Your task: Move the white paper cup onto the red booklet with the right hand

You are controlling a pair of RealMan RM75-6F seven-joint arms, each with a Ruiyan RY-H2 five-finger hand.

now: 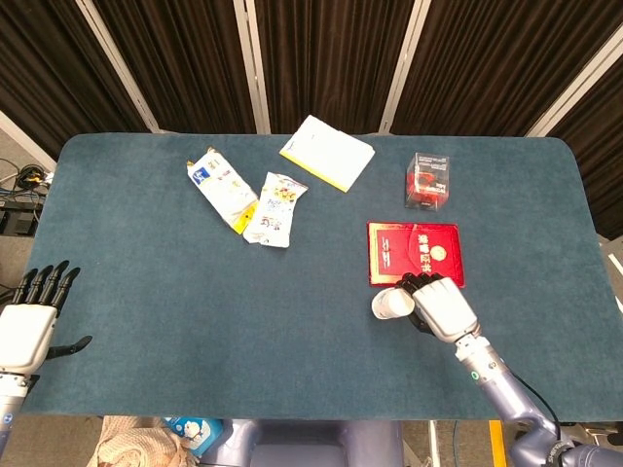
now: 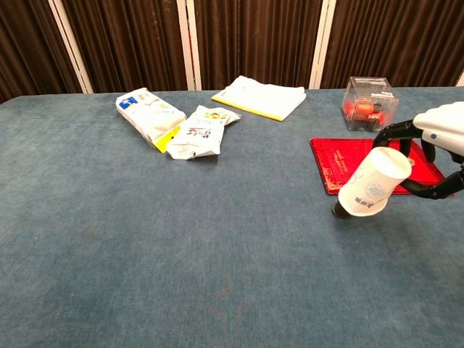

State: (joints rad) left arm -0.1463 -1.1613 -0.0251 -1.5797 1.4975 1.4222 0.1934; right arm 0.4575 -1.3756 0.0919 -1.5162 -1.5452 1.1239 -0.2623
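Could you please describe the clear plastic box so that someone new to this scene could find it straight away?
Start at the blue table's far edge on the robot's right. Just beyond the red booklet stands the clear plastic box, alone in being see-through, with something red inside.

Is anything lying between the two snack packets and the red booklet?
No. Between the snack packets and the red booklet there is only bare blue tablecloth, clearest in the head view.
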